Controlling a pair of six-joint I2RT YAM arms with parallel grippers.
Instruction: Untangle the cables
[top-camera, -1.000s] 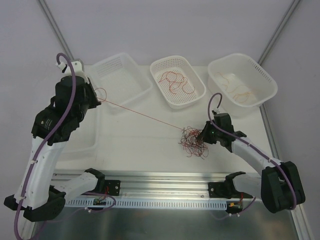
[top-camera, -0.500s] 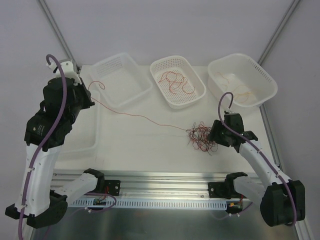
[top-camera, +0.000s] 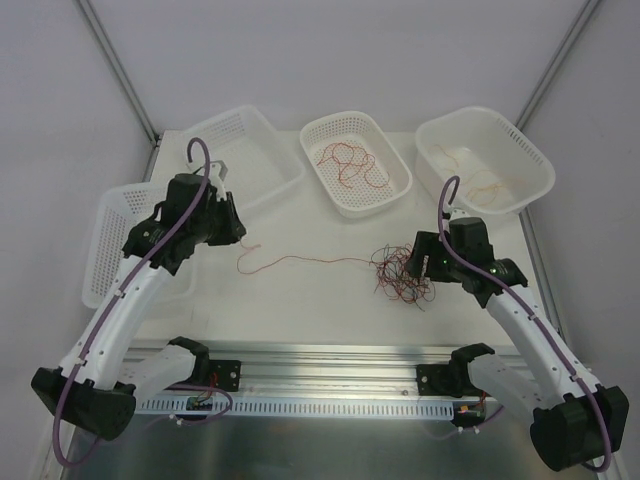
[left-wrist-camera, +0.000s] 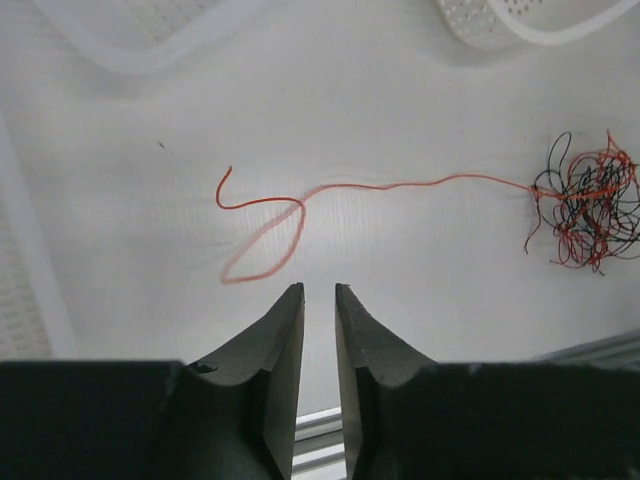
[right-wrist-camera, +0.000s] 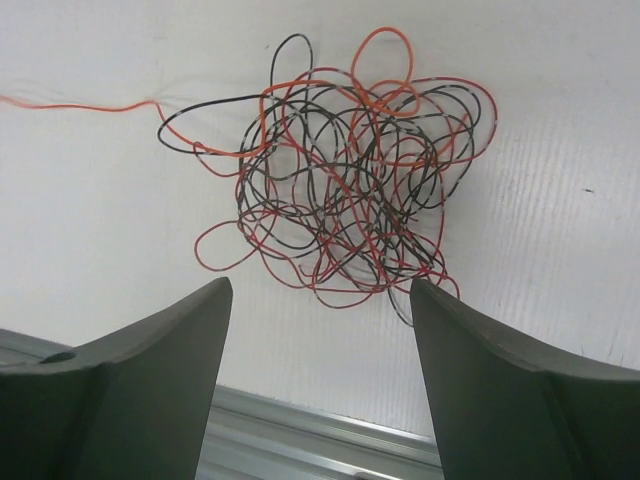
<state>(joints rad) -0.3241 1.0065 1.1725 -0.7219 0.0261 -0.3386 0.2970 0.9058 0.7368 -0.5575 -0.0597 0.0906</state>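
The cables (top-camera: 400, 272) lie as a tangle of thin red, orange and black wires on the white table, right of centre. One orange-red wire (top-camera: 300, 262) trails slack from the tangle to the left and ends in a loop (left-wrist-camera: 262, 235). My left gripper (left-wrist-camera: 318, 290) hovers just short of that loop, jaws a narrow gap apart with nothing between them. My right gripper (right-wrist-camera: 320, 285) stands wide open above the right side of the tangle (right-wrist-camera: 350, 190), holding nothing. Seen from above, the left gripper (top-camera: 238, 232) is over the wire's left end and the right gripper (top-camera: 415, 262) is over the tangle's right side.
Three white baskets line the back: a shallow tray (top-camera: 245, 155), a middle basket (top-camera: 390, 190) holding red wires, and a right basket (top-camera: 530, 180) holding pale orange wires. Another white basket (top-camera: 105, 245) sits at the left. An aluminium rail (top-camera: 330, 375) runs along the near edge.
The left arm swung from the far left back toward the middle and let go of the wire, which went from taut to slack. The right gripper opened off the tangle.
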